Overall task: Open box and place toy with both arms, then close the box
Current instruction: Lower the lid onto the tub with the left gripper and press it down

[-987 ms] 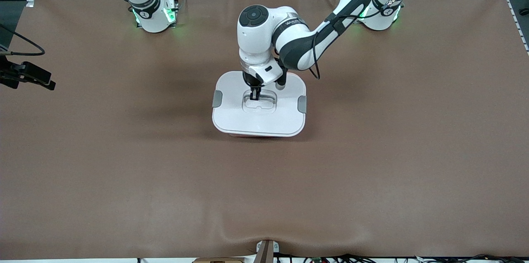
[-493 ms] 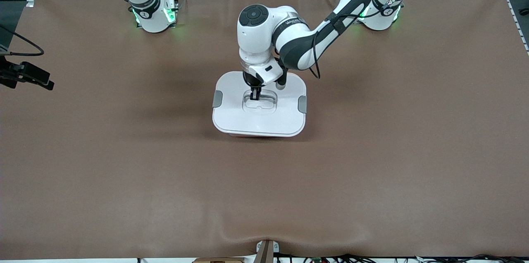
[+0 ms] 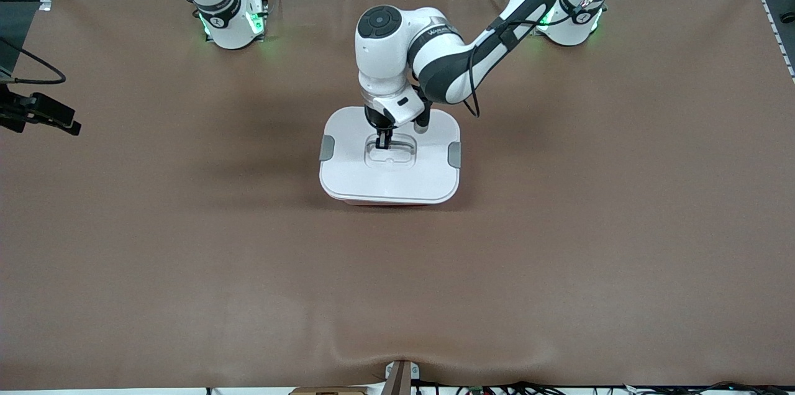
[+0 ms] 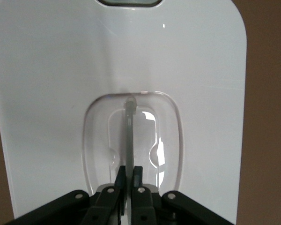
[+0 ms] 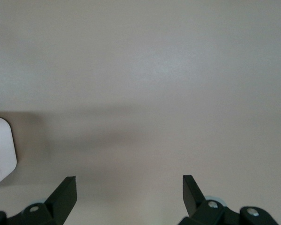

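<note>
The box (image 3: 372,202) stands mid-table, its pale pink tub showing only as a thin strip under the white lid (image 3: 348,171). Grey clips (image 3: 327,148) (image 3: 454,155) sit on the lid's two short sides. My left gripper (image 3: 382,144) reaches down into the clear recessed handle (image 3: 390,158) and is shut on its thin upright bar (image 4: 129,136); the left wrist view shows the left gripper (image 4: 129,171) pinching that bar. My right gripper (image 5: 129,180) hangs open over bare table with nothing between its fingers. The toy is out of view.
Brown table surface (image 3: 559,258) spreads all round the box. A white rounded corner (image 5: 1,150) shows at the edge of the right wrist view. A black device with a cable (image 3: 43,112) hangs over the table's edge at the right arm's end.
The left arm's wrist has stayed in place while its grip on the handle stays the same. The lid and box have barely moved.
</note>
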Robot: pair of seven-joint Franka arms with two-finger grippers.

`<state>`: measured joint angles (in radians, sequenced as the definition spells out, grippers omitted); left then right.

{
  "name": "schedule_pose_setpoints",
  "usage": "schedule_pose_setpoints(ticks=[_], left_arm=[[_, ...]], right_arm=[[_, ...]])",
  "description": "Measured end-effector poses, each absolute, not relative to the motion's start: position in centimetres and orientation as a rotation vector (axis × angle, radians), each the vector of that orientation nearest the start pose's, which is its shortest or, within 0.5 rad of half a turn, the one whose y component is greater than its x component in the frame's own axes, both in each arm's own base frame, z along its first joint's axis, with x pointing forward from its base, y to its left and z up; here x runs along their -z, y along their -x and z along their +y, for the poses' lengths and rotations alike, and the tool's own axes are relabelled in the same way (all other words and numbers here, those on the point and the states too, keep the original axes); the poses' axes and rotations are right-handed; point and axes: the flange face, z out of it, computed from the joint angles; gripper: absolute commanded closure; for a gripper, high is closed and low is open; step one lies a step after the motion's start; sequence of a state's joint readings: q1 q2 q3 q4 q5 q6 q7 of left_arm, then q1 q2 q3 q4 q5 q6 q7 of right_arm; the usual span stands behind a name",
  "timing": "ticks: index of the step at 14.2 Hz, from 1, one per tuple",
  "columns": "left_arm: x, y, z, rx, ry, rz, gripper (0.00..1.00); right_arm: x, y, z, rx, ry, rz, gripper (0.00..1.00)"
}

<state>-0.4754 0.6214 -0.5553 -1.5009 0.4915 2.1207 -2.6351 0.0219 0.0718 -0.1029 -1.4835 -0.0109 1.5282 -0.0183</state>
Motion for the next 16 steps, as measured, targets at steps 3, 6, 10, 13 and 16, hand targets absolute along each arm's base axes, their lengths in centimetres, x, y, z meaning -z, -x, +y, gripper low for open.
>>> schedule_pose_setpoints(ticks=[3,6,10,13,16], left_arm=[[-35.22,-44.14,-55.93,0.148,2.426,-2.187,1.0],[-35.19,-44.16,-55.92,0.147,2.407,-2.209,1.0],[-35.11,-44.2,-55.91,0.145,2.402,-2.214,1.0],[-35.16,-44.26,-55.9,0.145,2.4,-2.218,0.3],[-35.08,-44.38,-55.81,0.146,2.396,-2.22,0.0]], right_arm=[[-62.16,-57.08,-4.53,-0.044,3.157,0.1,0.0],[-62.16,-57.08,-4.47,-0.044,3.157,0.099,0.0],[-62.04,-56.92,-4.53,-0.066,3.155,0.101,0.0],[-62.0,-56.86,-4.59,-0.074,3.155,0.105,0.0],[-62.0,-56.85,-4.6,-0.075,3.155,0.109,0.0]])
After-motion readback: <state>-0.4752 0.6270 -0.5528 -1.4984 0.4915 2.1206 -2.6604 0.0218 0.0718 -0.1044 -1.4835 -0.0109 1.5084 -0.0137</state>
